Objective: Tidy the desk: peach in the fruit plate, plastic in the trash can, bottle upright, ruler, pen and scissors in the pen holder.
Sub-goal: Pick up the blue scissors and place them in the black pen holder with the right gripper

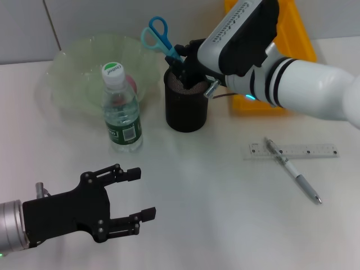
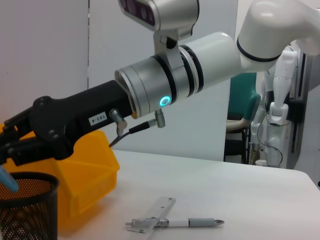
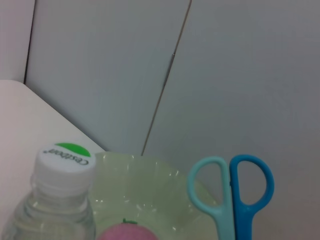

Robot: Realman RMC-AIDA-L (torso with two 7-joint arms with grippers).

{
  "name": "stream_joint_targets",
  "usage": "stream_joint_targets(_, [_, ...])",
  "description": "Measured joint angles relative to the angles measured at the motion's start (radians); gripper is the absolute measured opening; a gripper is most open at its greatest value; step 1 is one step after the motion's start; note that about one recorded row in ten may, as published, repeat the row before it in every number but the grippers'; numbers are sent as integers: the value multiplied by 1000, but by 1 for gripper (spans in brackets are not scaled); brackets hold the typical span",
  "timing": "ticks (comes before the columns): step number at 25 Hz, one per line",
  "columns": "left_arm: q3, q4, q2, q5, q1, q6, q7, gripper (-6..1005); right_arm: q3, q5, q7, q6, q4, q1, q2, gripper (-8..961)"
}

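Note:
My right gripper (image 1: 181, 66) is shut on the blue-handled scissors (image 1: 155, 35) and holds them with the blades down inside the black mesh pen holder (image 1: 185, 107). The handles also show in the right wrist view (image 3: 232, 192). The clear bottle (image 1: 121, 112) with a white and green cap stands upright left of the holder. The pink peach (image 1: 130, 83) lies in the translucent green fruit plate (image 1: 79, 76). The clear ruler (image 1: 292, 151) and white pen (image 1: 293, 171) lie crossed on the table at the right. My left gripper (image 1: 138, 194) is open and empty at the near left. Plastic is in view.
A yellow bin (image 1: 292, 34) stands at the back right, behind my right arm. In the left wrist view my right arm (image 2: 170, 85) reaches over the pen holder (image 2: 30, 210), with the ruler (image 2: 155, 212) and pen (image 2: 192, 222) beyond.

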Motion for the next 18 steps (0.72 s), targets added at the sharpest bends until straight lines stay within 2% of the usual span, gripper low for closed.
stream_joint_targets(9, [0, 2, 0, 0, 5, 0, 2, 800, -48, 2, 13, 39, 10, -20, 2, 226])
stream_joint_targets(14, [0, 3, 1, 0, 9, 0, 3, 800, -55, 2, 17, 50, -20, -56, 4, 228])
stream_joint_targets(17, [0, 3, 2, 0, 9, 0, 3, 800, -55, 2, 22, 52, -67, -93, 4, 411])
stream_joint_targets(18, [0, 3, 2, 0, 9, 0, 3, 800, -55, 2, 24, 52, -87, -108, 4, 431])
